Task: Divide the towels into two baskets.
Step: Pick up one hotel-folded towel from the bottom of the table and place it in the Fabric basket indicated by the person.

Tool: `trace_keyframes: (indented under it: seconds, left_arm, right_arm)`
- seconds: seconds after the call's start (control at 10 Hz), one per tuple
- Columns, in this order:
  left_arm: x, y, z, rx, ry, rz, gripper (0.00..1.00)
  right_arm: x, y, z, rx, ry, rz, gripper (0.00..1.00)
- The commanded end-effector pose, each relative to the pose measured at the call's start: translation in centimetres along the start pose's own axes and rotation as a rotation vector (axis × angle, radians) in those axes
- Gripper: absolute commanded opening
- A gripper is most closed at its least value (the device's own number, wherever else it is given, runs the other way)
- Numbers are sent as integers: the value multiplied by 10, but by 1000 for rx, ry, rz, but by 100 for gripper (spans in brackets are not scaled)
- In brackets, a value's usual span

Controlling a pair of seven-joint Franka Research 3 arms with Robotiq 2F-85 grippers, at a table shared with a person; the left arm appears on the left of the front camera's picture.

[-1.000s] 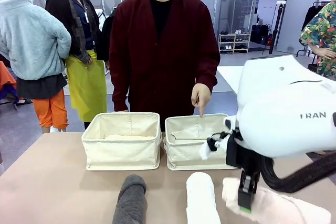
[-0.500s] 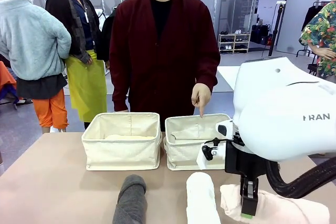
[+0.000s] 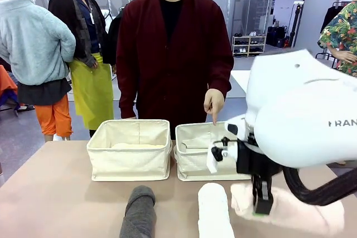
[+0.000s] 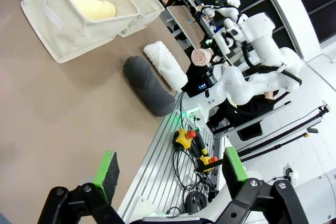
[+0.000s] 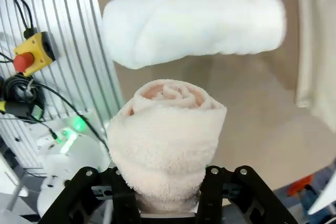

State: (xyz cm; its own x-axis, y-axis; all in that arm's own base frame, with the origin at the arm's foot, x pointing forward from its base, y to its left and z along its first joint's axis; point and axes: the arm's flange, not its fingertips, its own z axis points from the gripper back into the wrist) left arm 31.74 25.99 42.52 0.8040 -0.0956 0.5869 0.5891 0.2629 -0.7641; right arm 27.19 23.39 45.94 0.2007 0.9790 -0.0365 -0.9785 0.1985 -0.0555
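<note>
Right fingers [image 3: 262, 200] clamped on pale pink towel [image 3: 304, 218], just beside white towel [image 3: 215, 213]. Left fingers [image 4: 108, 169] apart, empty, above bench [image 4: 47, 114]. Person's hand [image 3: 213, 103] points into right basket [image 3: 192, 165].

The pink towel [image 5: 165, 129], white towel [image 5: 194, 24] and grey towel [image 3: 138, 213] are soft, nubby terry cloth, matt. The left basket [image 3: 129, 163] and right basket [image 3: 192, 168] are coarse cream canvas with stitched rims. The table [image 3: 56, 193] looks smooth and matt. The right arm's shell [image 3: 301, 110] is glossy white plastic, and the ribbed panel [image 5: 68, 77] is bare metal.
</note>
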Motion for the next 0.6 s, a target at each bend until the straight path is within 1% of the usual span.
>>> trace_keyframes:
  seconds: [0.0,0.1,0.2,0.3,0.5]
  left_arm:
    - [-5,-7,-1,-5,3,-7,100]
    - [-5,-7,-1,-5,3,-7,100]
    - [-5,-7,-1,-5,3,-7,100]
    - [-5,-7,-1,-5,3,-7,100]
    - [-5,-7,-1,-5,3,-7,100]
  right_arm:
    - [23,-25,35,-102,23,126,37]
    - [36,-43,50,-146,51,117,37]
    - [48,-60,63,-144,35,177,37]
    - [57,-77,74,-176,16,213,37]
    - [77,-116,83,-216,13,280,37]
